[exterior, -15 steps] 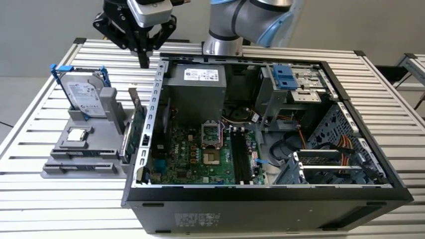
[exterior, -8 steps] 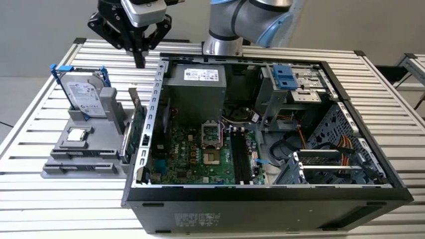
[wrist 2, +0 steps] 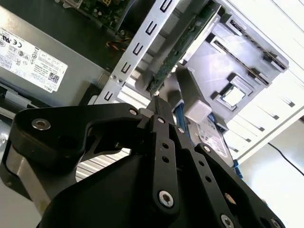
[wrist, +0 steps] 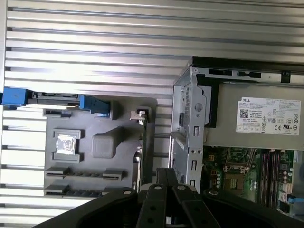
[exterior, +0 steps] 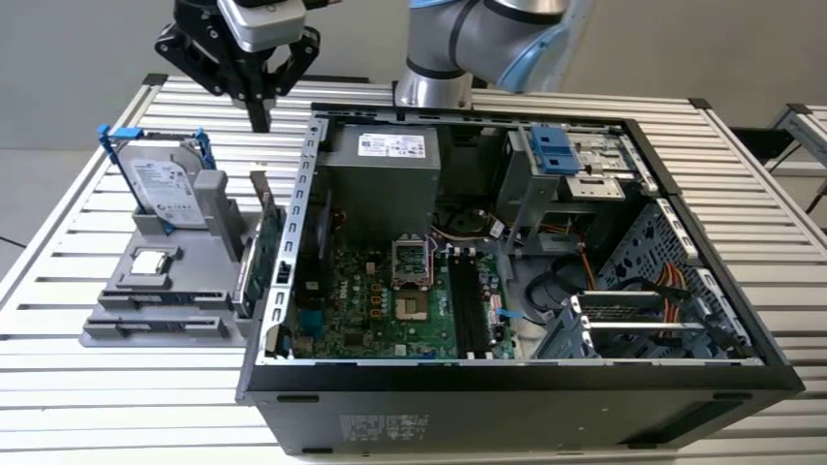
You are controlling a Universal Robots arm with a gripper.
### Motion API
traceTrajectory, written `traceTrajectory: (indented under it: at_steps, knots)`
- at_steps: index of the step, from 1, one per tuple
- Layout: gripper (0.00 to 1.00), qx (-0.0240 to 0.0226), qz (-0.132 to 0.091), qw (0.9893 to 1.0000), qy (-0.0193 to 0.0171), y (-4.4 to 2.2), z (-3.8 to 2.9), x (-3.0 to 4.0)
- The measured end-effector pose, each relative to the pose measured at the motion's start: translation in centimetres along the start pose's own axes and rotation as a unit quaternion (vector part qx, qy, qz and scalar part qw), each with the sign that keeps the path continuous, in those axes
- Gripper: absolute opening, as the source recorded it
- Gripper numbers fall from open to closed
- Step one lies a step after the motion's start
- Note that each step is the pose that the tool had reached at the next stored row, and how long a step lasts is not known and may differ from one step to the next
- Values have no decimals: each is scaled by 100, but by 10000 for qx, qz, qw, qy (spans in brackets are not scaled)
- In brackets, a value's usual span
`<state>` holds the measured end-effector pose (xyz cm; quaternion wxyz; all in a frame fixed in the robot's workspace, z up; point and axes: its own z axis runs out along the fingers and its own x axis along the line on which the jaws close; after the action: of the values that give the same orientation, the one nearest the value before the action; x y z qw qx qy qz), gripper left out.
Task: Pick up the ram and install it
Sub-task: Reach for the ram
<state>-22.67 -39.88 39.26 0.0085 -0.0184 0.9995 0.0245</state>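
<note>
Silver metal slats form the bench (exterior: pixel 750 145), which carries an open black computer case (exterior: pixel 517 397) lying on its side, with a grey holder (exterior: pixel 155 325) just beside it on the exterior view's left. Inside the case the green motherboard (exterior: pixel 375 300) lies flat, its dark memory slots (exterior: pixel 466 300) run lengthwise, and the grey power supply (exterior: pixel 382 160) sits at the far end.

The ram (exterior: pixel 262 252) stands on its long edge in the holder, in the long slots at the near end and outside the case. In the first wrist view an expansion card appears edge-on as a thin dark line between the holder's grey block and the case's perforated metal wall. In the second wrist view its green edge (wrist 2: pixel 185 47) runs beside that same wall.

A silver hard drive (exterior: pixel 162 189) with a blue handle stands upright at the holder's far end. A small square CPU chip (exterior: pixel 153 260) lies flat in a recess nearer the middle.

The arm (exterior: pixel 452 48) reaches in from behind the case. Its black fingers (exterior: pixel 262 107) point straight down above the far end of the expansion card, near the case's rear corner, clear of the stick and holder. The fingers (wrist 2: pixel 161 137) are pressed together at their tips with nothing between them, and in the first wrist view they (wrist: pixel 166 178) sit just beside the card's line.
</note>
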Motion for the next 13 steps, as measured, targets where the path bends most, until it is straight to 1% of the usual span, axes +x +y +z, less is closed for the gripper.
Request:
traceTrajectory:
  at_steps: [8, 9, 13]
  knots:
    - [0, -1, -64, 10000, 6, 4, -2, 102]
    - [0, -2, -79, 10000, 14, 5, -2, 127]
    - [0, -3, -86, 10000, 45, 7, -3, 176]
